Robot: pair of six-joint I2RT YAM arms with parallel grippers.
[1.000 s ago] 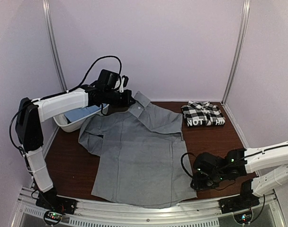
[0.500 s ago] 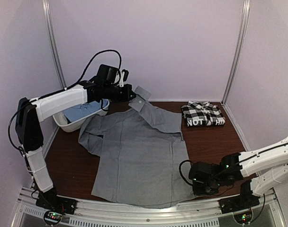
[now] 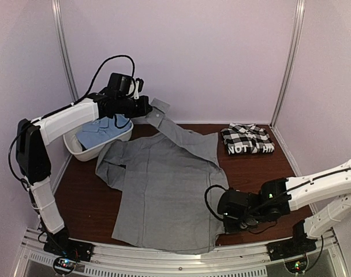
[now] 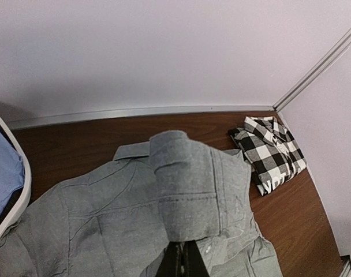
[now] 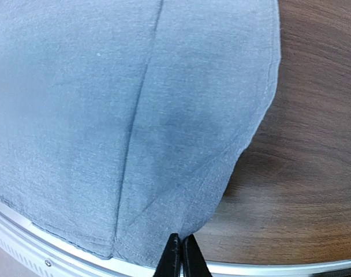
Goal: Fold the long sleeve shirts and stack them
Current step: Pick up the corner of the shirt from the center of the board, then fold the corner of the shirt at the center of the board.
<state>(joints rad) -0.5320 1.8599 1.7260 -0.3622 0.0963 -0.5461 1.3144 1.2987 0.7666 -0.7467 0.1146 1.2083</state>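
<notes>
Grey shirt (image 3: 164, 184): spread mid-frame. Left gripper (image 3: 148, 108) clamped on its raised band, upper left. Right gripper (image 3: 221, 214) pinched shut on its hem, lower right. Checked shirt (image 3: 247, 139): folded, upper right. Light blue shirt (image 3: 103, 130): inside white tub (image 3: 83, 153), left.

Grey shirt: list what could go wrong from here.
1. The right pincer pinches only the very corner of the grey shirt hem, so a pull may slip it free.
2. The left pincer holds the sleeve raised right by the white tub. A swing could knock it and the light blue shirt inside.
3. The hem lies at the near rail and might drag over it.
</notes>
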